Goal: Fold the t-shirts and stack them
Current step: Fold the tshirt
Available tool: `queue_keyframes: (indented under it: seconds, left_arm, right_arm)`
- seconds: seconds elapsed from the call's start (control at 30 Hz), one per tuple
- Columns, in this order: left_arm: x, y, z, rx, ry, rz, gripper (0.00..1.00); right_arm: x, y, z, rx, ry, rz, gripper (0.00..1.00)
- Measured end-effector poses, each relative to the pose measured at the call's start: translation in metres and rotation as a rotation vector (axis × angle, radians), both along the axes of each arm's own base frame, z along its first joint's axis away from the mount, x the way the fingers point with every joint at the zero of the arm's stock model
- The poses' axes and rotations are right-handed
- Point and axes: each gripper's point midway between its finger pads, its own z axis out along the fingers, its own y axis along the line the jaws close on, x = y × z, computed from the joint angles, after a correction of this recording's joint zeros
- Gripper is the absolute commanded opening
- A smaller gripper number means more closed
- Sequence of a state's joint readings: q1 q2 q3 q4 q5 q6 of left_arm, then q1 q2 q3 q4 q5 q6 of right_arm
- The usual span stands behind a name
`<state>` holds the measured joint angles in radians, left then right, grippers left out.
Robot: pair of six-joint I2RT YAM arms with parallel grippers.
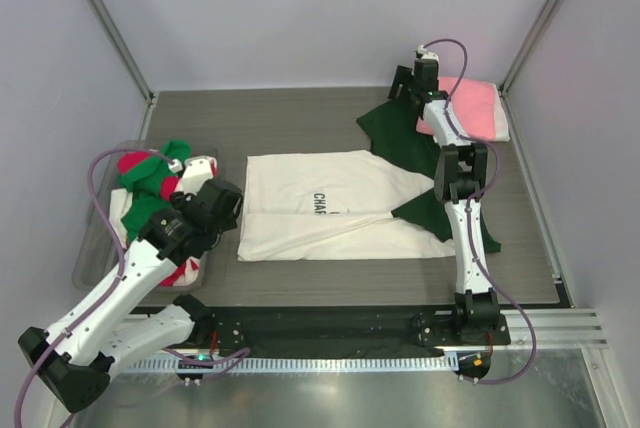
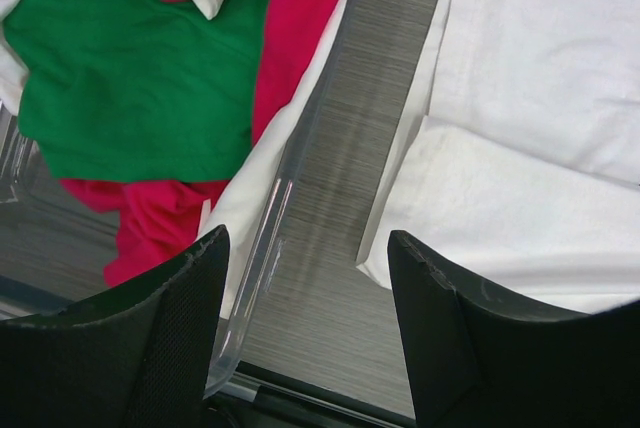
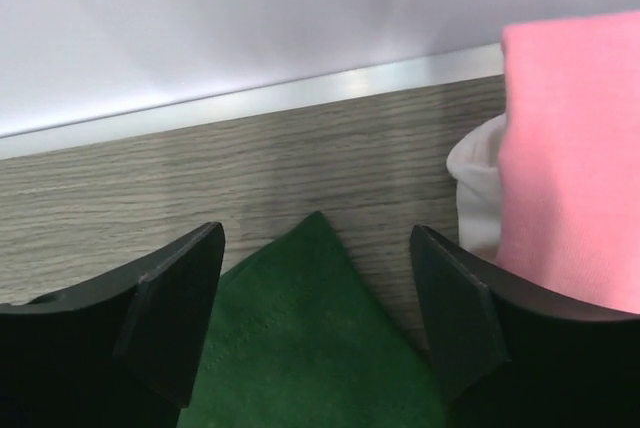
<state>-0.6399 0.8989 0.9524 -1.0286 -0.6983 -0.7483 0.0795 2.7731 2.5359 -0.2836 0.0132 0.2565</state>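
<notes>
A cream-white t-shirt [image 1: 330,213] with dark green sleeves [image 1: 395,138] and small black lettering lies flat mid-table. My left gripper [image 1: 228,210] is open and empty, hovering over the gap between the shirt's left edge [image 2: 520,148] and the tub wall [image 2: 300,168]; in its wrist view the gripper [image 2: 305,288] holds nothing. My right gripper [image 1: 402,88] is open at the back, just above the pointed tip of the green sleeve [image 3: 310,328]; in its wrist view the gripper [image 3: 318,288] is empty. A folded pink t-shirt [image 1: 470,108] lies on a white one [image 3: 480,188] at the back right.
A clear plastic tub [image 1: 95,248] at the left holds crumpled green [image 2: 130,78], red [image 2: 290,18] and white shirts. Grey walls with metal posts close the back and sides. A black rail [image 1: 330,323] runs along the near table edge.
</notes>
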Motion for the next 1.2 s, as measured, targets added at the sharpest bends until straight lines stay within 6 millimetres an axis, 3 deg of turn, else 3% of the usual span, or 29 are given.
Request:
queue_keyframes:
  seconds: [0.13,0.4,0.53,0.73,0.93,1.1,1.2]
  left_arm:
    - [0.0,0.0,0.0,0.0,-0.002,0.001,0.66]
    - [-0.001,0.002,0.003,-0.001,-0.015,0.006,0.66]
    - [0.0,0.003,0.003,0.001,-0.016,0.008,0.66]
    - [0.001,0.003,0.0,0.021,-0.003,0.013,0.65]
    - [0.005,0.002,-0.008,0.056,0.032,0.017,0.66]
    - [0.02,-0.006,-0.015,0.061,0.045,0.027,0.73]
    - [0.052,-0.014,-0.016,0.042,0.083,0.064,0.72]
  right_arm:
    - [0.0,0.0,0.0,-0.007,-0.001,-0.002,0.55]
    - [-0.003,0.016,-0.012,-0.004,0.008,0.013,0.24]
    - [-0.004,0.02,-0.014,0.015,0.002,0.004,0.01]
    - [-0.008,0.022,-0.013,0.06,-0.01,-0.017,0.01]
    - [-0.055,0.033,-0.009,0.128,0.016,-0.032,0.01]
    - [-0.081,0.043,0.024,0.18,-0.04,-0.012,0.01]
    - [-0.083,0.047,0.053,0.203,-0.118,0.002,0.01]
